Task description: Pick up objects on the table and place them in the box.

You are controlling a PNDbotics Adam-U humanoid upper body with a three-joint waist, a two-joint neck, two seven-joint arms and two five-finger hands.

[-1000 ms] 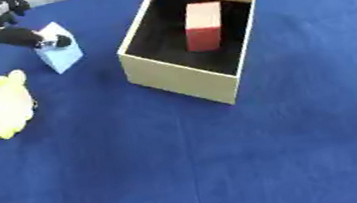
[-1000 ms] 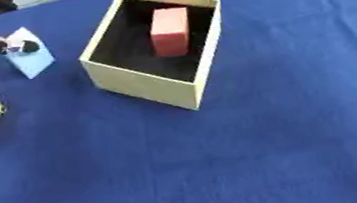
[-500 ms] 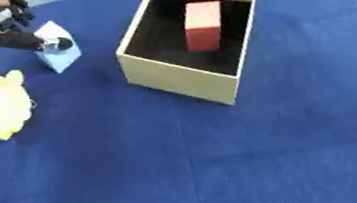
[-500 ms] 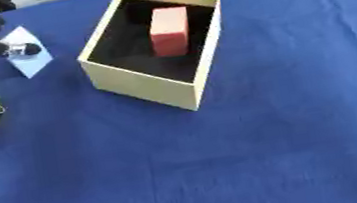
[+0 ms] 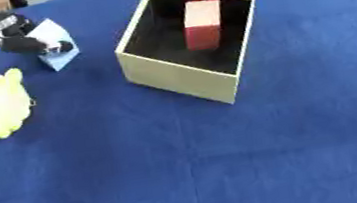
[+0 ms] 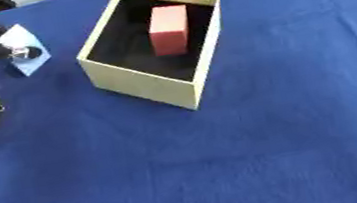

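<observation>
Left robot hand (image 5: pixel 4 37) at upper left of the blue desk (image 5: pixel 226 157), fingers curled round a light blue block, pinching it; can't tell whether the piece touches the desk. Yellow soft toy (image 5: pixel 7 103) lies on the desk just below the hand, left of the box. Open tan box (image 5: pixel 180 75) near top centre, dark inside, red block (image 5: pixel 202 23) standing in it. Right robot hand out of view.
</observation>
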